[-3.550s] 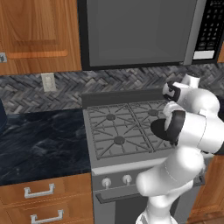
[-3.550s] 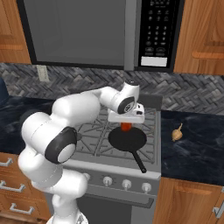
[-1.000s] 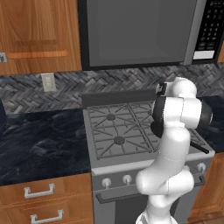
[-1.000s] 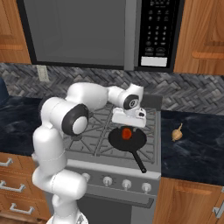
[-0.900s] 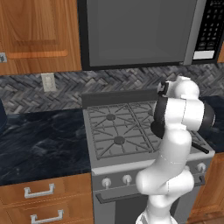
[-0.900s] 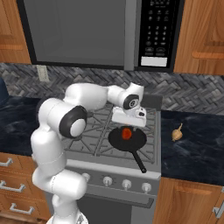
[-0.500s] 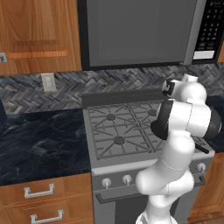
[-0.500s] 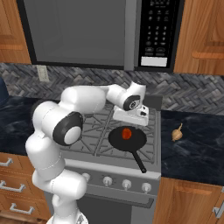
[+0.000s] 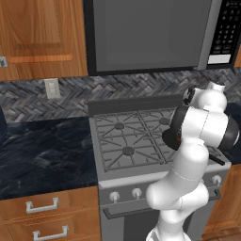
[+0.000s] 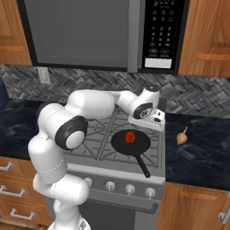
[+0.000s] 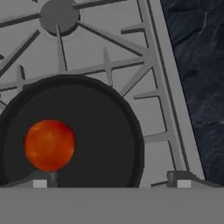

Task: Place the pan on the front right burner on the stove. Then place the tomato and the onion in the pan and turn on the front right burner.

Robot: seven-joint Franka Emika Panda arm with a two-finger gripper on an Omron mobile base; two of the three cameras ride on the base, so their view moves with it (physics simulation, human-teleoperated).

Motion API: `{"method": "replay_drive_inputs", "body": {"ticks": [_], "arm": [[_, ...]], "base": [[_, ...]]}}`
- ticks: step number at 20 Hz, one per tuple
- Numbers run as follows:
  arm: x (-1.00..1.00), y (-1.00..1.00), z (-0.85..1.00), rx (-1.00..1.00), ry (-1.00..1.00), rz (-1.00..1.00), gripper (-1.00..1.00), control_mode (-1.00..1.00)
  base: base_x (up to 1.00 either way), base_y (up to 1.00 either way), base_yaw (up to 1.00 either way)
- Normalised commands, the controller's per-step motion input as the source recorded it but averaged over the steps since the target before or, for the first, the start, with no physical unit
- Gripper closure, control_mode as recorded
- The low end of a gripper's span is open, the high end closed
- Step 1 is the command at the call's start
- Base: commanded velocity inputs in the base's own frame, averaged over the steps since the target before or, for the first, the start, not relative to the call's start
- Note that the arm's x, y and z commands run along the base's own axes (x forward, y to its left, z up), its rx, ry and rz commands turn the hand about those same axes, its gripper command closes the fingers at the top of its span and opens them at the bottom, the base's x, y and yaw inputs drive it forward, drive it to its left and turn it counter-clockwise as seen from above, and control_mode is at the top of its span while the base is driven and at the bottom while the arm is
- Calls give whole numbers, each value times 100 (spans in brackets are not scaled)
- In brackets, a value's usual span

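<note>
The black pan sits on the stove, covering the front right burner, its handle pointing toward the front. The red tomato lies inside the pan, left of centre in the hand view. The tan onion rests on the dark counter to the right of the stove. My gripper hovers above the pan's far right rim, open, its fingertips wide apart with nothing held between them. In the left base view my arm hides most of the pan; its handle sticks out.
Small silver knobs line the stove's front panel. A microwave hangs low over the stove. The back right burner cap lies beyond the pan. Dark marble counter flanks the stove on both sides, with wooden cabinets above and below.
The tomato, earlier between my fingers just over the pan, now lies in it. My hand has lifted and drifted right, toward the stove's right edge, staying open.
</note>
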Motion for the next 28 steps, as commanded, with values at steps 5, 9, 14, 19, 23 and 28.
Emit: {"method": "replay_drive_inputs", "body": {"ticks": [5, 9, 14, 19, 23, 28], "arm": [[15, -57, 1, -4, -12, -15, -100, -100], [10, -42, 0, -4, -7, -12, -100, -100], [13, -36, -4, -3, -1, -8, -100, -100], [16, -47, -7, -2, 0, -6, -100, -100], [10, -51, -7, 0, 0, -3, -100, -100], [5, -37, -19, 0, 0, -1, -100, -100]], "base": [[0, 0, 0], [0, 0, 0], [0, 0, 0], [0, 0, 0], [0, 0, 0], [0, 0, 0]]}}
